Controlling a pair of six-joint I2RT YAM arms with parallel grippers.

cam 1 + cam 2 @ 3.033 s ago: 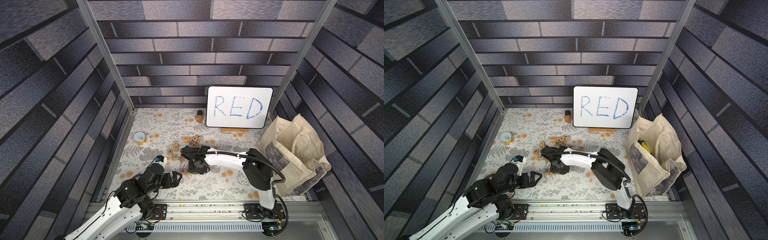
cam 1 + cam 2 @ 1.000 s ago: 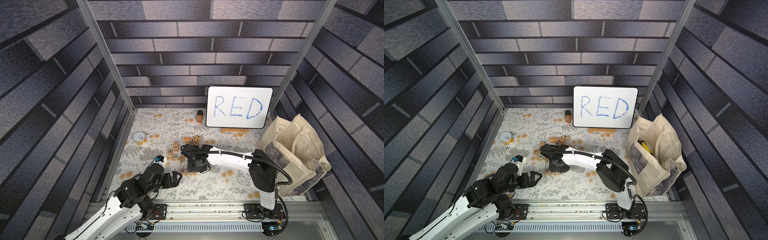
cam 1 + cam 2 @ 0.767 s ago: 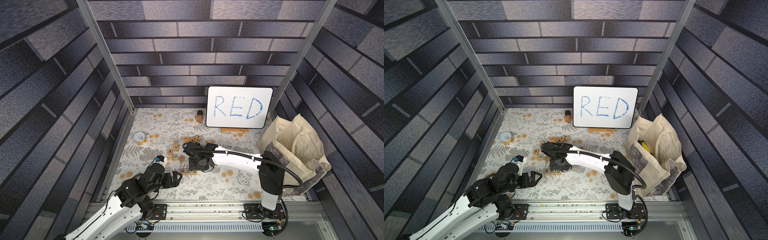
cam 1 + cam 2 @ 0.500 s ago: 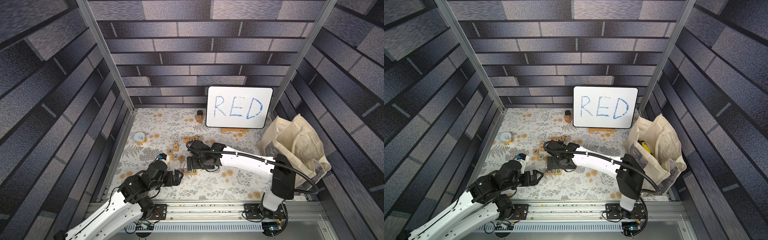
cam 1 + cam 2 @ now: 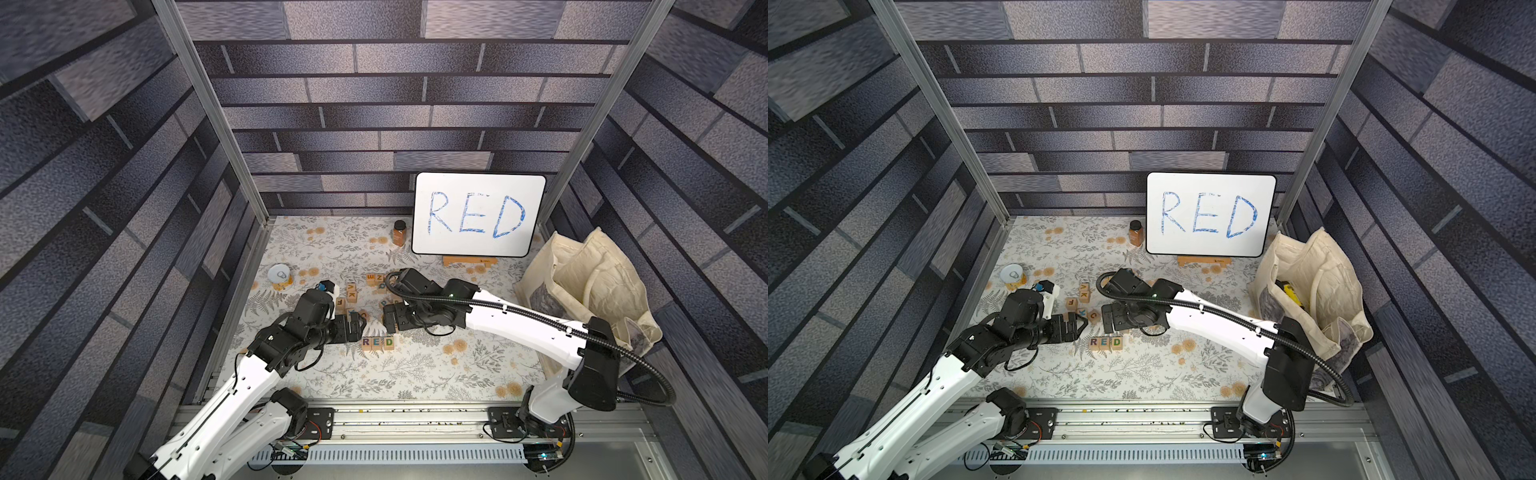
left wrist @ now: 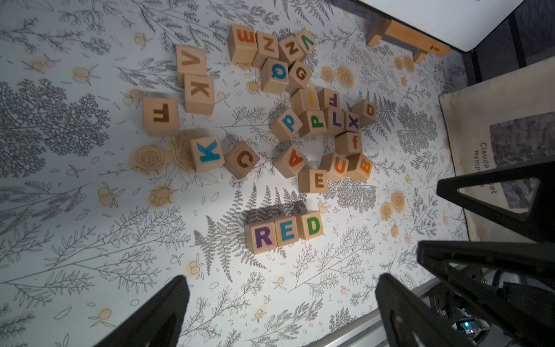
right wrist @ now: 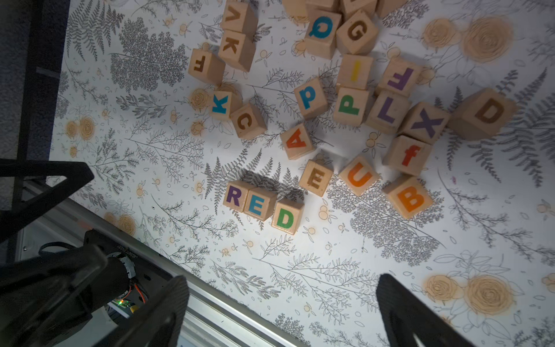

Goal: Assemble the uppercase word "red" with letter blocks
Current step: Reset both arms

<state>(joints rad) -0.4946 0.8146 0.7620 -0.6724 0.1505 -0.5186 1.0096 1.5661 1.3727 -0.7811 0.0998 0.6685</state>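
The left pincer [image 5: 358, 327] and right pincer [image 5: 389, 321] gape empty; either, if pulled back low, could nudge the 3 blocks [image 5: 377, 342] out of line.

Both top views are dim along the brick-patterned walls [image 5: 104, 166], with straight lines bowing at the edges. Wrist views are bright and sharp on the letter blocks [image 6: 286, 231], which cast short dark shadows; the fingers [image 6: 156, 315] nearest the lens blur.

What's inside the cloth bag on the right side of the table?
In a top view, the bag gapes open and a yellow item shows inside, partly dark. What it is I cannot tell; the cloth folds cover the rest of the inside.
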